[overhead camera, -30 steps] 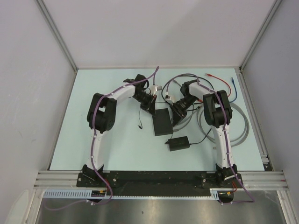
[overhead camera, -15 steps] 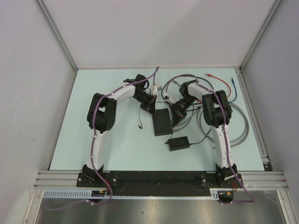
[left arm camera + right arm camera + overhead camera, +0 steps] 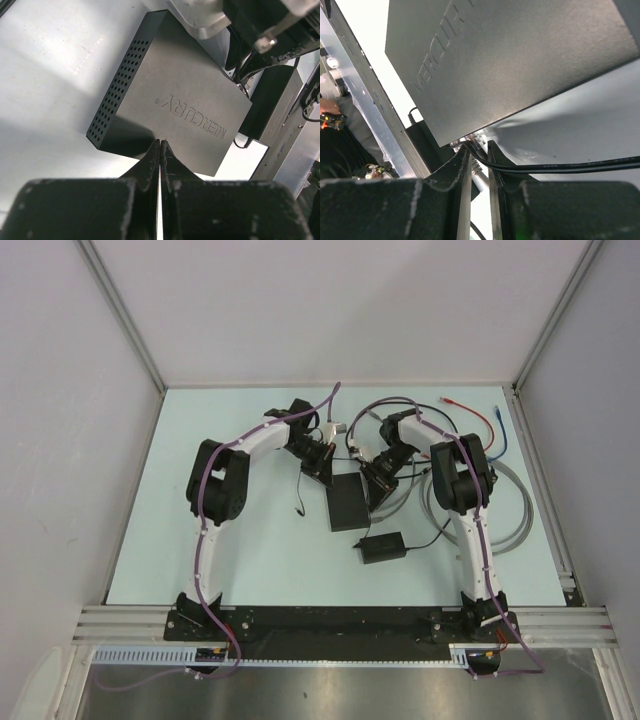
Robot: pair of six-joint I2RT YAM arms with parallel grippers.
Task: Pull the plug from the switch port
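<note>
Right end effector (image 3: 476, 151): my fingers sit a narrow gap apart, astride the black cable (image 3: 570, 165). Pinching it? I can't tell. The plug and switch port are blurred at the box (image 3: 520, 60) corner. Left end effector (image 3: 160, 144) is fully closed and empty, tips at the box's left edge.

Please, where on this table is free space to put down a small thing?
Bare table lies left of the left arm, and along the front edge before the power adapter. Crowded: around the switch, and the grey cable coil at right.
</note>
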